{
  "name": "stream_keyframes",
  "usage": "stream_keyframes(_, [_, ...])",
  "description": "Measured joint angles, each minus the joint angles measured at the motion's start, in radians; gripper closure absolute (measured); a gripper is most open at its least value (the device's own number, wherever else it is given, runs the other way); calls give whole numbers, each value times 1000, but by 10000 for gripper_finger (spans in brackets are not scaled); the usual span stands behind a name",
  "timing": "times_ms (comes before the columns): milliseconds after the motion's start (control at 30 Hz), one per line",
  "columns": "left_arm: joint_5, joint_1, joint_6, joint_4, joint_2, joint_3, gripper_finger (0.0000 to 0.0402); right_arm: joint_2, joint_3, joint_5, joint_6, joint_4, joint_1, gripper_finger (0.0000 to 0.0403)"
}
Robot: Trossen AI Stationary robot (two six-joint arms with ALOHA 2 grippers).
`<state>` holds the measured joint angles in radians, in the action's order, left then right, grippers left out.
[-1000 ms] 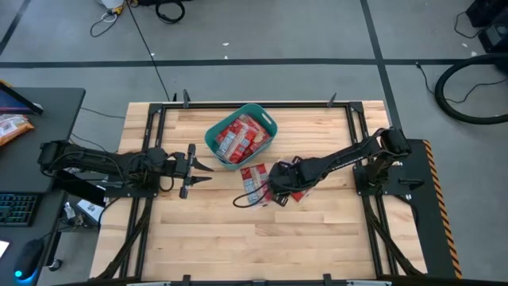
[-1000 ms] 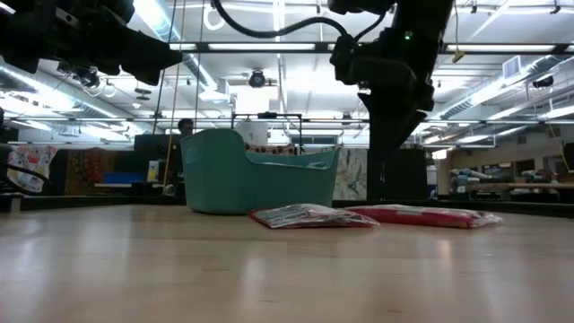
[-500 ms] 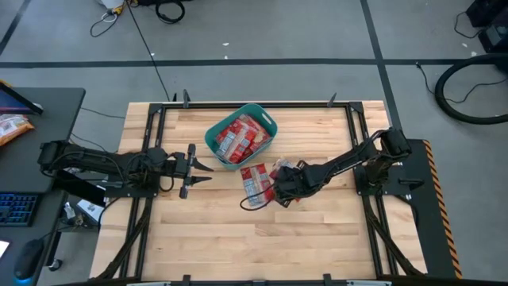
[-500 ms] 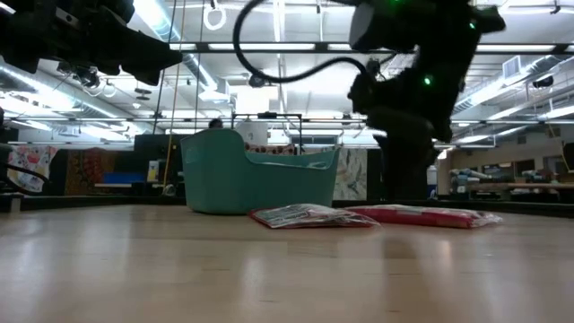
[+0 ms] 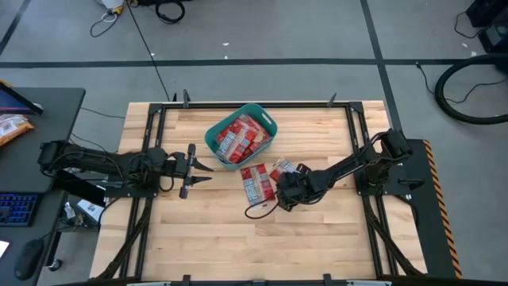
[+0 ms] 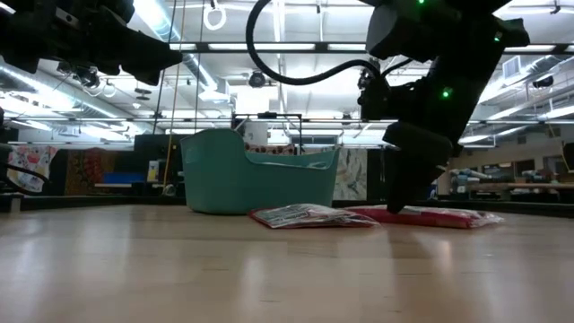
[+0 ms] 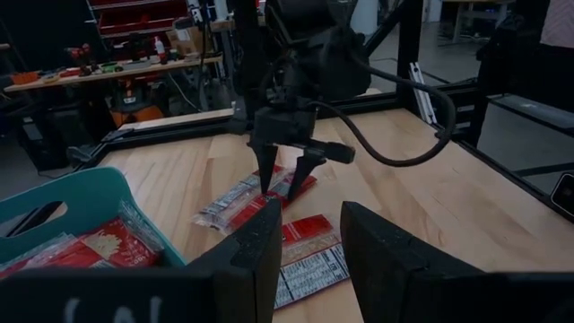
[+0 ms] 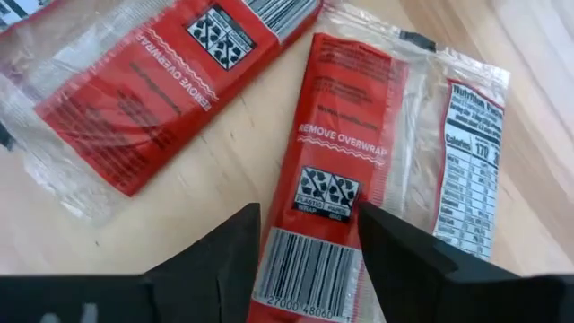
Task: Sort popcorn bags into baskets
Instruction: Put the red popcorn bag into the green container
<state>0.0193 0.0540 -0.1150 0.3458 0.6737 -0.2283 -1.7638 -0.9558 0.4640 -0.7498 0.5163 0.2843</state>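
Two popcorn bags flat on the wooden table [image 5: 317, 238] just in front of the teal basket [image 5: 213, 137], side by side and close together: one [image 5: 254, 182] nearer the table's middle, the other [image 5: 283, 169] beside it toward the right arm. More red packets [image 5: 240, 135] piled inside the basket. Right gripper [image 7: 285, 182] lowered over the second bag, fingers apart and pointing down, tips at the wrapper's barcode end; contact cannot be told. Left gripper [image 5: 202, 171] hovering beside the basket's left side, well clear of the loose bags, fingers parted and holding nothing. Black cable [image 5: 258, 211] looping in the air from the right gripper.
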Motion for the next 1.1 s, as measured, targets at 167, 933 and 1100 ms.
stream_keyframes(167, [0, 0, 0, 0, 0, 0, 280, 0, 0, -5, 1, 33, 2, 223])
stream_keyframes(933, [0, 0, 21, -4, 0, 0, 280, 0, -15, -124, 19, 85, -17, 391])
stream_keyframes(1100, [0, 0, 21, -6, 0, 0, 280, -2, -99, -100, 68, 172, -16, 397])
